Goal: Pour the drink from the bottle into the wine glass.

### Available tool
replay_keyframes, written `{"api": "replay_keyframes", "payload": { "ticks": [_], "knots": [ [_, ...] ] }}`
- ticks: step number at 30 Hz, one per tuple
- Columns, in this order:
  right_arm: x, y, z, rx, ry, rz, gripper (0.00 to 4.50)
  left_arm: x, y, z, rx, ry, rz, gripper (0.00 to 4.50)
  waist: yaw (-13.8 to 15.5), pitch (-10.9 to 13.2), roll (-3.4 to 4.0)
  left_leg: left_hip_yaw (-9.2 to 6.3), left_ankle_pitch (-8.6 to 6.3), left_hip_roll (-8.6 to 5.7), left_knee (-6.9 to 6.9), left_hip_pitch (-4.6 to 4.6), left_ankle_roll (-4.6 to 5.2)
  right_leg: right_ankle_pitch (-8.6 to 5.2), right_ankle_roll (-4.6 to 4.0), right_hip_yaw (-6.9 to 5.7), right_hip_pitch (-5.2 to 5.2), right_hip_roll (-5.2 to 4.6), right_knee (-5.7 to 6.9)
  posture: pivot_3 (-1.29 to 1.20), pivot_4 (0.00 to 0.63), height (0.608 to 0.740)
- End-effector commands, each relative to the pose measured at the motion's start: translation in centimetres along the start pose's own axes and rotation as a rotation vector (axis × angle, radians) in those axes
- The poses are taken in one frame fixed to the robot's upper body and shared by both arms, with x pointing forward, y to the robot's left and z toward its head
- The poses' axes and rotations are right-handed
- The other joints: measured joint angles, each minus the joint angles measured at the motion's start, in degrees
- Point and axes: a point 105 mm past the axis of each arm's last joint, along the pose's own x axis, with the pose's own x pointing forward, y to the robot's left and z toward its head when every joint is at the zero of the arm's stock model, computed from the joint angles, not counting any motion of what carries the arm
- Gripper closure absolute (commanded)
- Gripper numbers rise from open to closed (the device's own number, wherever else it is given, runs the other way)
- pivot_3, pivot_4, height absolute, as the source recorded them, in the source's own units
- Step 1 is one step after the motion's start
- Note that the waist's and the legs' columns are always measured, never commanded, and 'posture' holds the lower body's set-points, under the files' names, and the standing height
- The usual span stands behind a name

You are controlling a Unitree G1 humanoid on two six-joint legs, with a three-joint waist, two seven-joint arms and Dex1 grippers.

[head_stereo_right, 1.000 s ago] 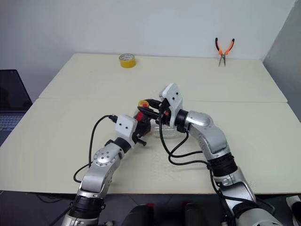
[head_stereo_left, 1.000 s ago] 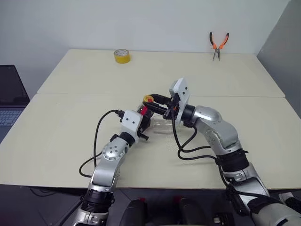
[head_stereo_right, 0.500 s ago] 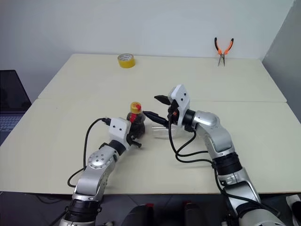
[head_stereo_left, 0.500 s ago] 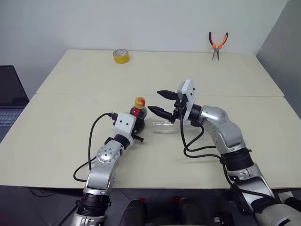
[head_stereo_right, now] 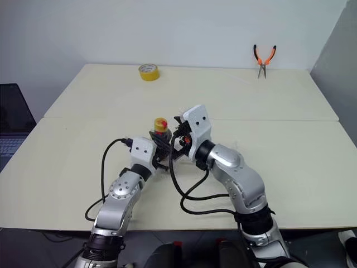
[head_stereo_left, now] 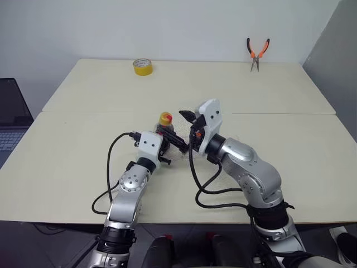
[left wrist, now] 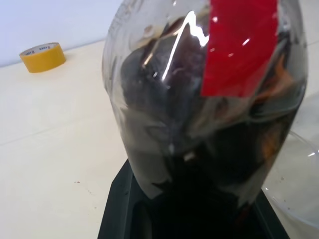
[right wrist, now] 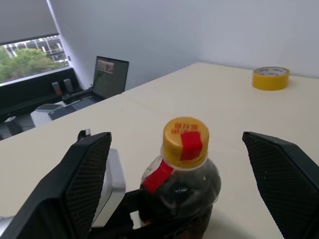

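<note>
The left fingers gripped the cola bottle upright on the surface; the right fingers stood released, flanking its yellow cap. Uncapping seemingly came next.

We see a pale cream table, with a yellow tape roll and orange-handled pliers near its far edge, well apart.

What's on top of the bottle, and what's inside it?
A yellow-orange cap with a red strip sits on the bottle. Inside is dark, almost black drink. The left gripper covers the bottle's bottom, so the fill there is hidden.
</note>
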Motion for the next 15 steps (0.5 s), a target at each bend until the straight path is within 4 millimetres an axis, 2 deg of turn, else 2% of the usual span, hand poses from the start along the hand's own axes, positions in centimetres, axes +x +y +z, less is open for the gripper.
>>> {"api": "replay_keyframes", "payload": {
  "ticks": [1,6,14,15],
  "knots": [
    [0.8,0.4,1.2,-0.013,-0.033,-0.014,0.0,0.1,0.0,2.1,0.023,-0.088,0.009,3.73,-0.03,0.0,0.0,0.0,0.0,0.0,-0.01,0.0,0.0,0.0,0.0,0.0,-0.01,0.0,0.0,0.0,0.15,0.74],
    [1.7,0.1,1.2,-0.013,-0.03,-0.046,0.0,0.1,-0.1,2.0,0.029,-0.088,0.007,3.73,-0.05,0.0,0.0,0.01,0.0,0.0,-0.01,0.0,0.0,0.0,0.0,0.0,-0.02,0.0,0.0,0.0,0.15,0.74],
    [1.9,-0.4,1.0,-0.005,-0.022,-0.062,0.0,0.0,-0.1,2.0,0.03,-0.089,0.01,3.73,-0.06,0.0,0.0,0.01,0.0,0.0,-0.02,0.0,0.01,0.0,0.0,0.0,-0.02,0.0,0.0,0.0,0.15,0.74],
    [1.9,-0.4,1.0,-0.003,-0.023,-0.065,0.36,0.0,-0.1,2.0,0.03,-0.088,0.011,3.73,-0.06,0.0,0.0,0.01,0.0,0.0,-0.02,0.0,0.01,0.0,0.0,0.0,-0.02,0.0,0.0,0.0,0.15,0.74]
  ]
}}
